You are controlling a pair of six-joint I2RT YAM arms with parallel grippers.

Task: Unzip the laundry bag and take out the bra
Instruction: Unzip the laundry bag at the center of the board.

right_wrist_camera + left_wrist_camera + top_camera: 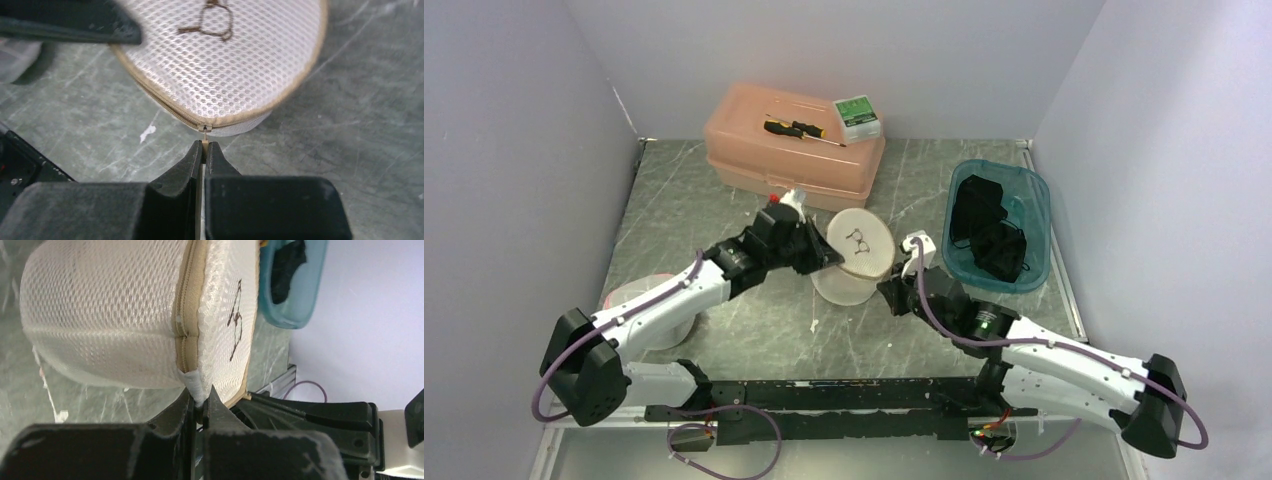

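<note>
A round white mesh laundry bag (856,255) with a beige zipper and a bra drawing on its lid stands mid-table, zipped shut. It is in the upper part of the left wrist view (110,315) and of the right wrist view (225,65). My left gripper (201,397) is shut on a white fabric tab (194,384) at the bag's seam. My right gripper (204,146) is shut on the beige zipper pull (204,131) at the bag's near side. The bra is hidden inside the bag.
A teal bin (999,225) holding dark clothes stands right of the bag. A pink box (794,145) with a screwdriver (802,129) and a small green-white box (857,116) sits at the back. A white round item (639,300) lies under the left arm.
</note>
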